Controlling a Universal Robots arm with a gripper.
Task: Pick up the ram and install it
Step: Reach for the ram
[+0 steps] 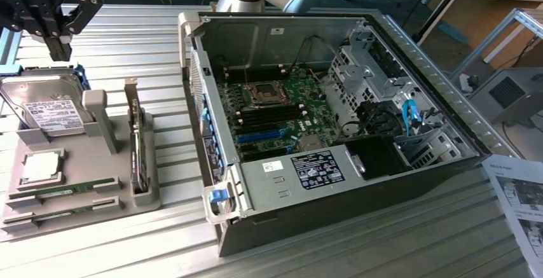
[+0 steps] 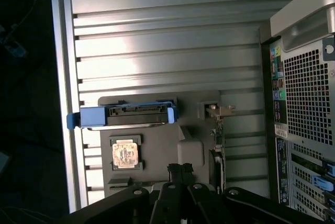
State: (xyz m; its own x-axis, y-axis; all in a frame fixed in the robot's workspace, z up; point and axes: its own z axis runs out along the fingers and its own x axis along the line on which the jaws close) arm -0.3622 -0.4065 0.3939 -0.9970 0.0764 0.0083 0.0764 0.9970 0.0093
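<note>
Nearest the exterior camera, two thin green circuit-board memory sticks lay in the front end of a moulded grey plastic parts tray [image 1: 102, 109]: the nearer ram stick [image 1: 58, 214] and, just behind it, the second ram stick [image 1: 68, 190]. Each sat in its own narrow groove, parallel and a little apart. The grooves probably kept the long edges exposed for a pinch from above. Neither stick was touched.

Behind them a square silver processor chip [image 1: 38, 166] rested flat in a recess. A larger expansion card with a metal bracket [image 1: 136, 154] stood on edge in a slotted holder on the side of the tray towards the computer. Further back, a silver hard drive in a blue plastic caddy [image 1: 42, 109] leaned against the tray's upright post.

The black two-finger gripper [image 1: 60, 52] hung above the hard drive's far end, well apart from the ram. Its jaws were pressed together and held nothing, as the wrist view showed [image 2: 180, 172].

To the exterior view's right, an open black desktop computer case [image 1: 424, 182] lay on its side on the ribbed metal table [image 1: 127, 36]. That likely put the green motherboard [image 1: 297, 97] face up for a straight downward reach. Its long black memory slots [image 1: 271, 116] sat beside the processor socket [image 1: 263, 91], with no stick seated in them as far as could be seen. A printed paper sheet [image 1: 519, 198] lay on the table's right edge.
</note>
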